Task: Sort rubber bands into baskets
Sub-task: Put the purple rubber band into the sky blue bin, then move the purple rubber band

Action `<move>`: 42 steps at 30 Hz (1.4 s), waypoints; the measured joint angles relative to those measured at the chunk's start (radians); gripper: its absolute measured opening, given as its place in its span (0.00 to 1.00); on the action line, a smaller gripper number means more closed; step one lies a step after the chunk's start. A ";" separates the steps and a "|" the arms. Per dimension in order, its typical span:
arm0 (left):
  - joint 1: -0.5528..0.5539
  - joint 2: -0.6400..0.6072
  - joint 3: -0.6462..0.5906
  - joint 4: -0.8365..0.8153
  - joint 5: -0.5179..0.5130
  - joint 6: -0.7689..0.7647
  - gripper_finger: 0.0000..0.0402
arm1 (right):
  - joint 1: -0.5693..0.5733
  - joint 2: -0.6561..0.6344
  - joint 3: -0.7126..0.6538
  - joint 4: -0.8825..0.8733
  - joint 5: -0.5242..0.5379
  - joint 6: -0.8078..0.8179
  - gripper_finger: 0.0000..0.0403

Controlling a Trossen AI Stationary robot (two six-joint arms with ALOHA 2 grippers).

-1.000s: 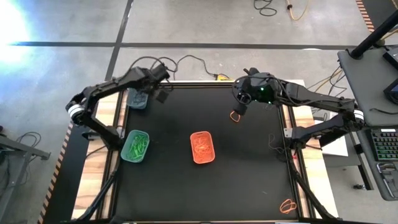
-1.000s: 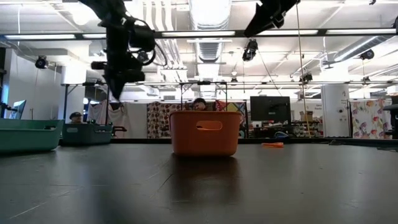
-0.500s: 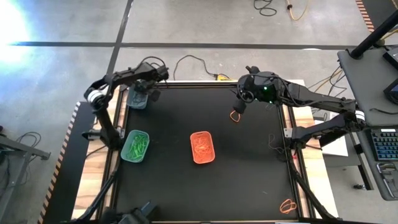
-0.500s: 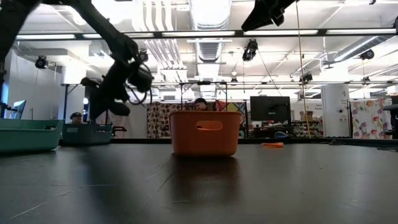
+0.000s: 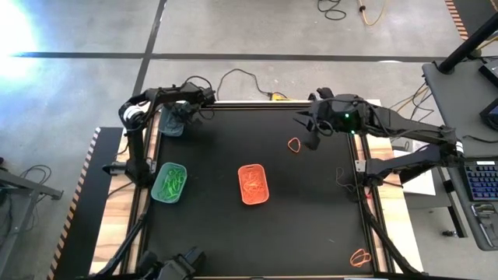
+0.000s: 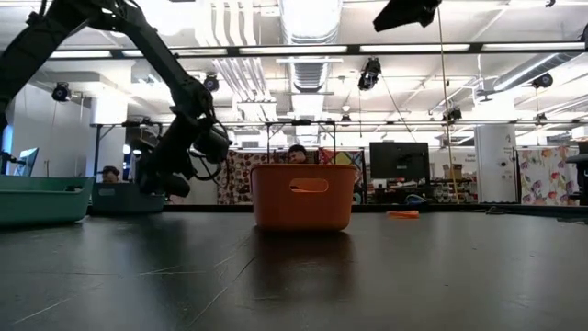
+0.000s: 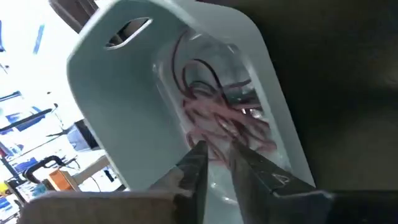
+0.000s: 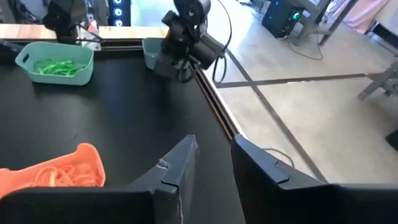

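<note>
The dark grey-teal basket [image 5: 171, 124] stands at the far left and holds dark brown rubber bands [image 7: 214, 109]. My left gripper [image 5: 187, 115] is low over it, its fingers [image 7: 198, 158] nearly together among the bands. The light teal-green basket [image 5: 170, 182] holds green bands. The orange basket [image 5: 253, 184] holds orange bands. One orange band [image 5: 295, 145] lies flat on the black mat. My right gripper [image 5: 313, 141] hangs just right of that band, nearly shut and empty [image 8: 214, 146]. My left gripper reaches into the dark basket from above, slanting from the table's right. Its fingertips [image 7: 239, 152] sit in the heap of dark bands [image 7: 211, 134], with a strand running between them. The exact spot of the pinch is too small to tell.
A second orange band [image 5: 359, 257] lies on the black mat at the near right. Thin dark loops [image 5: 342, 177] lie by the mat's right edge. The mat between the baskets and the near edge is bare. People and furniture show in the room behind.
My left gripper has gone toward the table's far left corner and down onto the dark basket, the arm folding back. My right gripper has moved toward the table's right edge, away from the orange band, which has stayed where it lay.
</note>
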 joint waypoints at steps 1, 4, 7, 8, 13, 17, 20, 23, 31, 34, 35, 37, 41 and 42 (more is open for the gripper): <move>0.000 -0.009 0.000 -0.005 0.001 0.000 0.15 | 0.000 -0.007 -0.014 0.007 0.000 0.000 0.25; -0.002 -0.047 0.002 -0.064 0.004 -0.015 0.24 | 0.000 -0.017 -0.076 0.039 0.000 0.006 0.27; -0.006 -0.093 0.001 -0.152 0.011 -0.042 0.35 | -0.008 -0.013 -0.153 0.061 0.009 0.054 0.28; -0.010 -0.116 0.001 -0.178 0.012 -0.046 0.38 | -0.009 -0.011 -0.180 0.062 0.009 0.072 0.29; -0.061 -0.273 0.000 -0.162 0.126 -0.057 0.52 | -0.011 0.011 -0.301 0.067 0.034 0.314 0.29; -0.141 -0.413 -0.003 0.030 0.313 -0.078 0.57 | -0.011 0.040 -0.338 0.068 0.033 0.512 0.28; -0.228 -0.497 -0.006 0.178 0.360 -0.060 0.58 | -0.013 0.058 -0.332 0.070 0.035 0.536 0.26; -0.323 -0.564 -0.006 0.269 0.361 -0.012 0.58 | -0.014 0.067 -0.274 0.080 0.071 0.540 0.24; -0.605 -0.709 -0.006 0.260 0.361 -0.060 0.58 | -0.108 0.177 -0.058 -0.059 0.204 0.554 0.16; -0.710 -0.742 -0.012 0.226 0.340 -0.095 0.58 | -0.177 0.257 0.033 -0.177 0.132 0.572 0.18; -0.744 -0.751 -0.019 0.221 0.318 -0.100 0.58 | -0.196 0.286 0.058 -0.208 0.119 0.576 0.21; -0.806 -0.772 -0.044 0.216 0.267 -0.108 0.58 | -0.237 0.342 0.103 -0.278 0.112 0.576 0.27; -0.889 -0.818 -0.130 0.212 0.233 -0.170 0.58 | -0.338 0.446 0.158 -0.409 0.113 0.575 0.42; -0.904 -0.831 -0.154 0.212 0.233 -0.204 0.58 | -0.366 0.471 0.161 -0.438 0.113 0.566 0.45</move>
